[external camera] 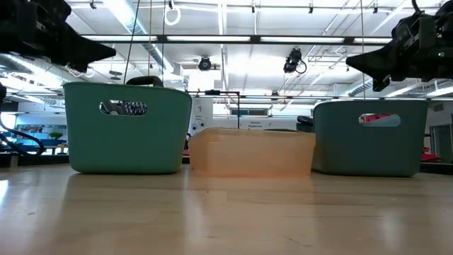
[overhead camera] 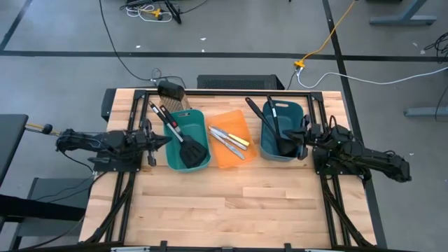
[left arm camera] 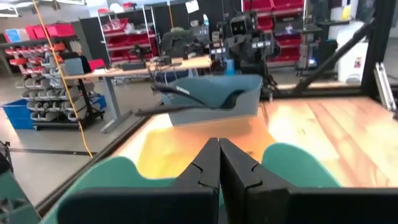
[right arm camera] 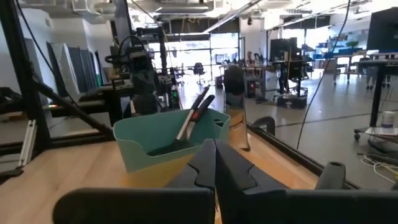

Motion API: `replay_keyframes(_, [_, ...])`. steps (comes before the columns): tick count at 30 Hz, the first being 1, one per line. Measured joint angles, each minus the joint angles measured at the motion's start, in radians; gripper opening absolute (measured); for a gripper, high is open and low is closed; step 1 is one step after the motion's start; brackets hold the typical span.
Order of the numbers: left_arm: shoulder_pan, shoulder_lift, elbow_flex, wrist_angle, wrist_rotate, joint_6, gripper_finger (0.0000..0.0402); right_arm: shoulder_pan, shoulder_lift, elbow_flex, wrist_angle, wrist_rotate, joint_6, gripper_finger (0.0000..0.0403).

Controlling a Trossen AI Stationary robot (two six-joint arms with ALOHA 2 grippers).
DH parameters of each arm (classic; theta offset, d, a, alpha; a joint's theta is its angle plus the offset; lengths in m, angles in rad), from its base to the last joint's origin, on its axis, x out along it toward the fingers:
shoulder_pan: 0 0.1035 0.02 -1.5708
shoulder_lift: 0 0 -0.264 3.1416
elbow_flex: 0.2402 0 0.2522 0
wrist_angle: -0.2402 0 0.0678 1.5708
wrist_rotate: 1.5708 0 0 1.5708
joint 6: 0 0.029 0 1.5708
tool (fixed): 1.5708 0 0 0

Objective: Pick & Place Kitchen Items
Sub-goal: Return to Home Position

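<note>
The left gripper (overhead camera: 159,142) (centre-left) and the right gripper (overhead camera: 299,145) (centre-right) are both closed and empty. The spatulas (overhead camera: 190,152) lie in the left teal bin (overhead camera: 199,113), the knives (overhead camera: 227,140) in the orange bin (overhead camera: 238,120), and the ladles (overhead camera: 273,124) in the right teal bin (overhead camera: 290,106). For homing, pull each arm outward, clear of the bin rims.

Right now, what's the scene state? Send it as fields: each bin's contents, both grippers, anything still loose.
left teal bin: two black slotted spatulas, handles out over the rim
orange bin: two silver table knives, one yellow-handled knife
right teal bin: two black ladles, handles out over the rim
left gripper: shut, empty, raised beside left teal bin
right gripper: shut, empty, raised beside right teal bin
utensils outside bins: one box grater
</note>
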Motion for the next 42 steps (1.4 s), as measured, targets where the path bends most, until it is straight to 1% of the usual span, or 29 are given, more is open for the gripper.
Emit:
replay_keyframes(7, [0.000, 0.000, -0.053, 0.029, 0.005, -0.015, 0.0003, -0.003, 0.000, -0.002, -0.010, -0.009, 0.003, 0.0004])
replay_keyframes(15, [0.000, 0.000, -0.055, 0.076, 0.064, -0.008, 0.0003, -0.003, 0.000, -0.002, -0.012, -0.018, 0.021, 0.0009])
replay_keyframes(29, [0.000, 0.000, -0.055, 0.068, 0.065, -0.014, 0.0003, -0.002, 0.000, -0.002, -0.026, -0.027, 0.021, 0.0011])
replay_keyframes(34, [0.000, 0.000, -0.055, 0.069, 0.064, -0.014, 0.0013, -0.002, 0.000, -0.002, -0.017, -0.026, 0.021, 0.0011])
replay_keyframes(42, [0.000, 0.000, -0.055, 0.069, 0.038, -0.001, 0.0016, -0.002, 0.000, -0.002, -0.018, -0.024, 0.013, 0.0011])
